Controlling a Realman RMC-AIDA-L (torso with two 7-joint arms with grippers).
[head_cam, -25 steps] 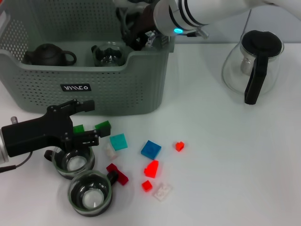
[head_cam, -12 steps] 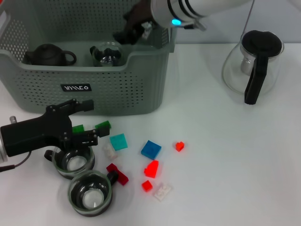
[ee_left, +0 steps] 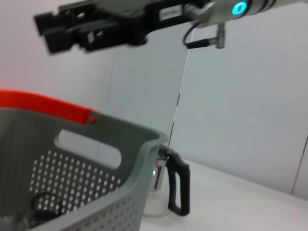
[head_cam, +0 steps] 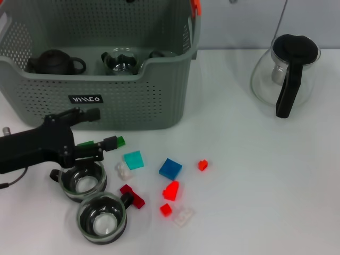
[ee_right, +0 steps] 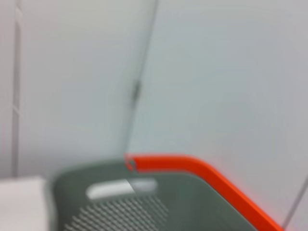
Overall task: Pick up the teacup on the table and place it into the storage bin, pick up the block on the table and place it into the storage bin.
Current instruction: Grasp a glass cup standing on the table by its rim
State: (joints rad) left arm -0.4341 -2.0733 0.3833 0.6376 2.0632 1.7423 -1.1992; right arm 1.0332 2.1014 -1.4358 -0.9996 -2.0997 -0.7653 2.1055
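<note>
The grey-green perforated storage bin (head_cam: 138,101) stands at the back left and also shows in the left wrist view (ee_left: 120,149) and the right wrist view (ee_right: 144,202). Two glass teacups (head_cam: 82,180) (head_cam: 101,219) stand on the table in front of it. Loose blocks lie beside them: green (head_cam: 119,141), teal (head_cam: 134,159), blue (head_cam: 170,168) and red (head_cam: 171,189). My left gripper (head_cam: 101,129) is open and empty, raised well above the table in front of the bin. My right gripper (ee_left: 57,31) is open and empty, high above the bin, out of the head view.
The bin holds a dark teapot (head_cam: 53,62) and a glass cup (head_cam: 122,61); an orange clip (head_cam: 195,6) sits on its rim. A glass pitcher with a black handle (head_cam: 287,71) stands at the back right. Small red, white and dark red blocks lie near the teacups.
My right arm has lifted up from the bin's far right corner and left the head view. My left gripper has shifted slightly toward the bin and to the left.
</note>
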